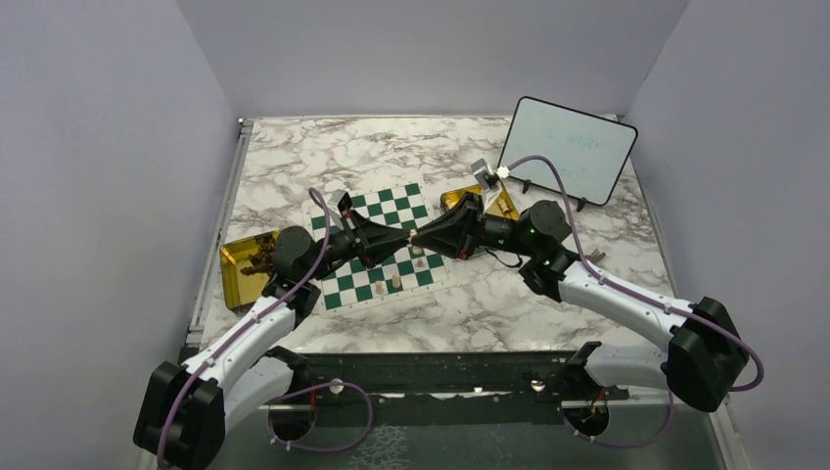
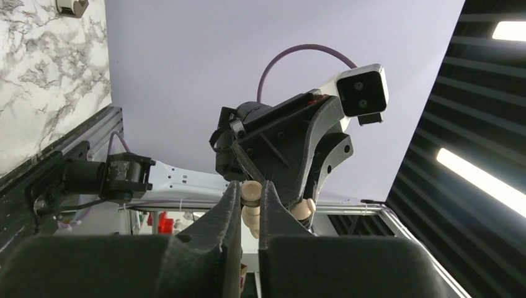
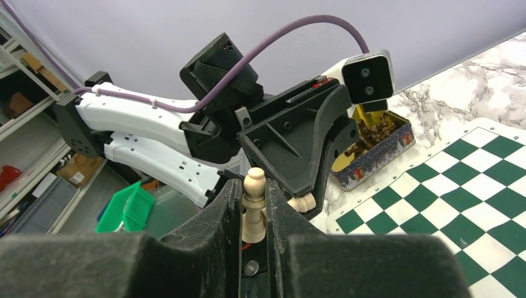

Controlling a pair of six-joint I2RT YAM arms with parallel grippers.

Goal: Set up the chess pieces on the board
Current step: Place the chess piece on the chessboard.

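Top external: you have few chess pieces (image 1: 395, 281) standing on the board (image 1: 391, 208); above it, left tool (image 2: 251, 189) and right tool (image 3: 253, 187) each pinch one.

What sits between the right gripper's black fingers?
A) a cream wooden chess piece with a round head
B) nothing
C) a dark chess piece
A: the right gripper is shut on the cream wooden chess piece, whose round head shows at the top.
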